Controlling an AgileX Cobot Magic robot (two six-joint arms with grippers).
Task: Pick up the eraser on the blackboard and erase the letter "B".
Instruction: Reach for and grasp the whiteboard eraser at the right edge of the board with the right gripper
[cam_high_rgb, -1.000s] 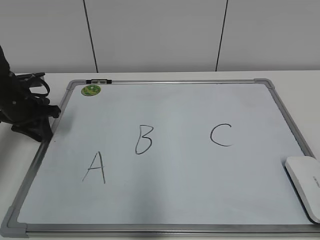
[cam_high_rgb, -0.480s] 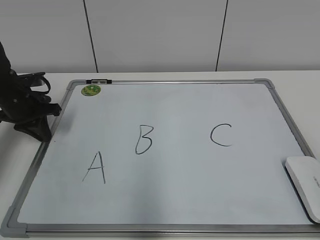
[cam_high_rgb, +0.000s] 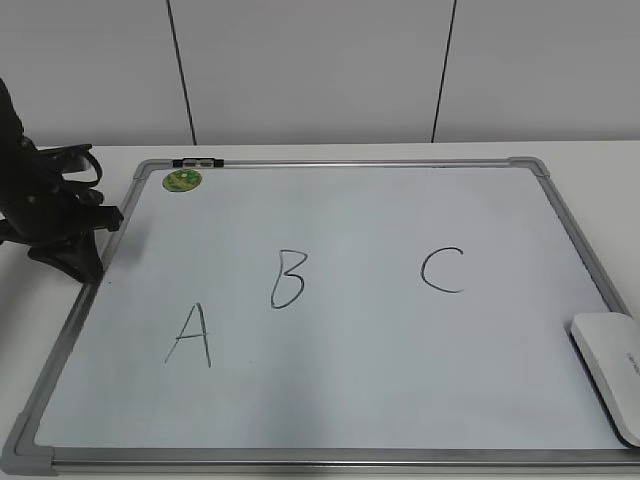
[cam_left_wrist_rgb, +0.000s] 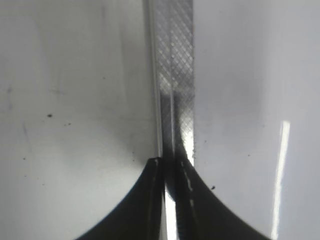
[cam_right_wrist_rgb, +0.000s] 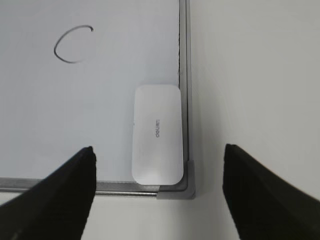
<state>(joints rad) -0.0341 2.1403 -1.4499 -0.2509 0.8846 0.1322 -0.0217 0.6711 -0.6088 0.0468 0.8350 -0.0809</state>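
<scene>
Eraser (cam_right_wrist_rgb: 156, 134) flat in blackboard (cam_high_rgb: 350, 400) corner by frame, untouched | right gripper (cam_right_wrist_rgb: 159, 195) spread wide above it, lined up to grab | left gripper (cam_left_wrist_rgb: 170, 167) pressed together on frame edge, likely steadying | B (cam_high_rgb: 288, 279) intact

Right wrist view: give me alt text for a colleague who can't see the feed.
A white eraser lies flat in the near right corner of the whiteboard, against its grey frame, untouched. The right pincer hangs open above it, its two dark fingers spread wide to either side. A handwritten letter "C" is at upper left.
</scene>
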